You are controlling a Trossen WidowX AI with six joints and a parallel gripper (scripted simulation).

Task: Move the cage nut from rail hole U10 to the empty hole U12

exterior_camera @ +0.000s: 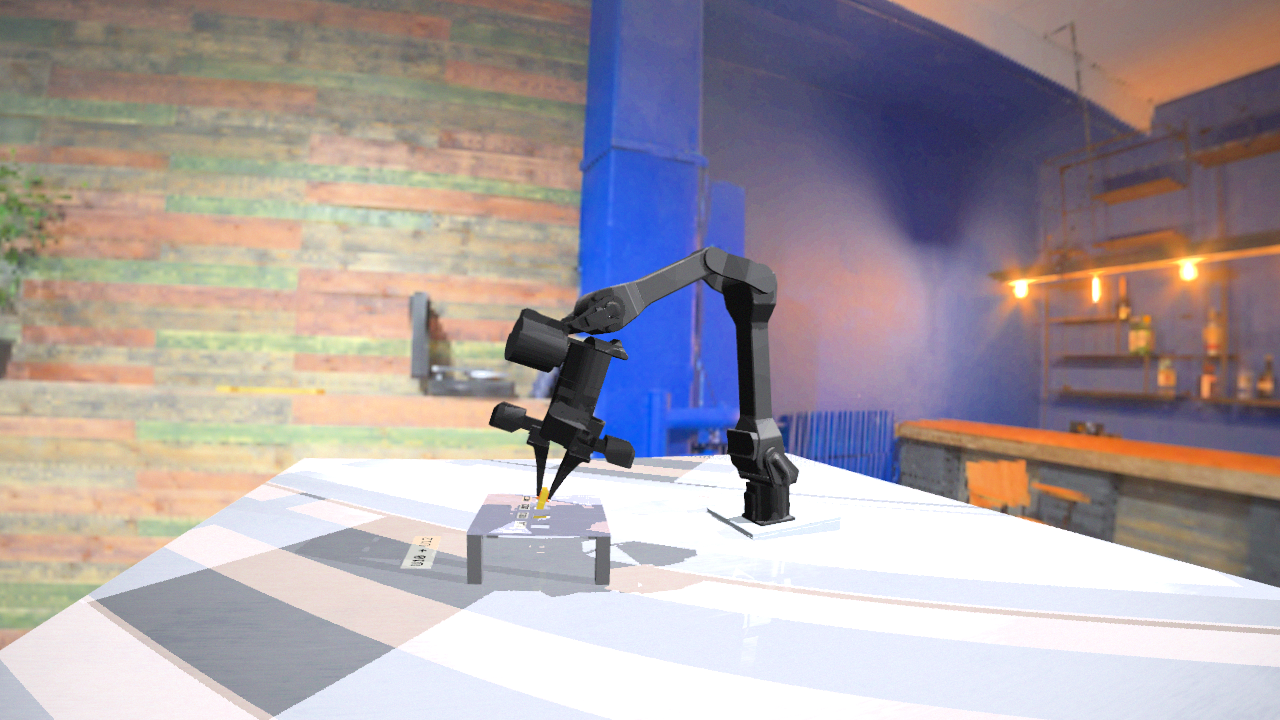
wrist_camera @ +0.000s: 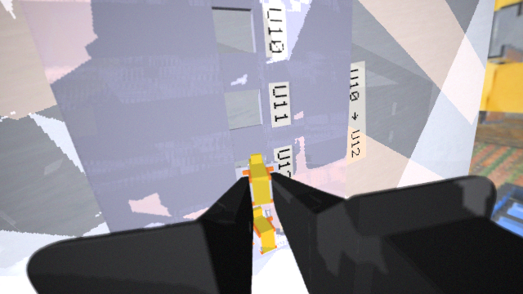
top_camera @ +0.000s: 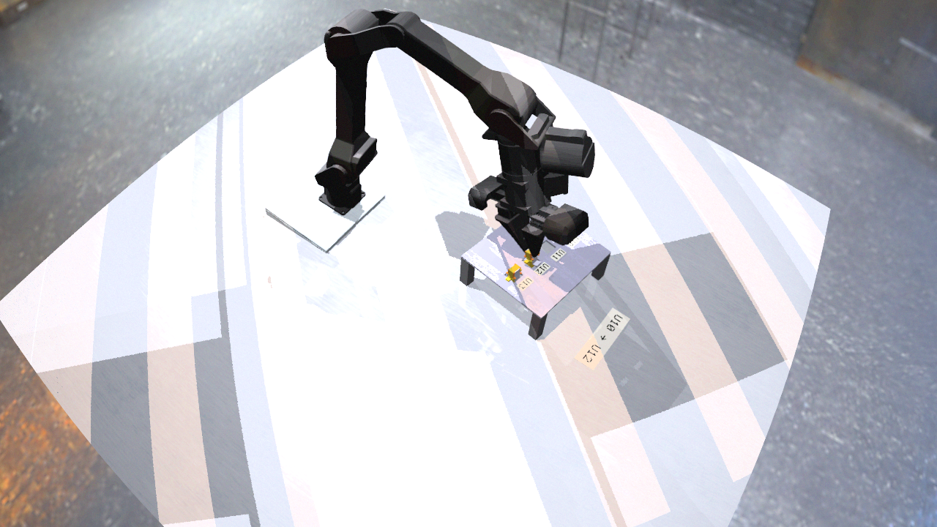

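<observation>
"Starting with the nuts, how many?"

"Two, both yellow. One nut [top_camera: 528,257] [exterior_camera: 542,499] [wrist_camera: 260,188] is upright at U12; the other nut [top_camera: 512,271] [wrist_camera: 267,238] is just beside it, by the U13 tag [top_camera: 525,282]."

"And the end effector [top_camera: 532,254] [exterior_camera: 544,494] [wrist_camera: 260,177]?"

"Its two fingers are pinching the nut at U12. I can't tell whether that nut is clipped in, or how its wings sit under the rail [top_camera: 556,291] [exterior_camera: 581,523] [wrist_camera: 163,102]."

"Any bare holes?"

"Two show: the U10 hole [wrist_camera: 234,33] and the U11 hole [wrist_camera: 244,109]."

"Where's the rail on the counter [top_camera: 393,393] [exterior_camera: 805,626] [wrist_camera: 24,204]?"

"In the top view, it stands inward from the right-hand corner, with three legs showing. One card [top_camera: 602,338] [exterior_camera: 418,552] [wrist_camera: 356,110], reading U10 to U12, lies between it and the right edge."

"The arm?"

"One arm [top_camera: 452,58] [exterior_camera: 671,282], its foot on one plate [top_camera: 307,225] [exterior_camera: 814,525], nearer the upper-left edge in that view."
</observation>
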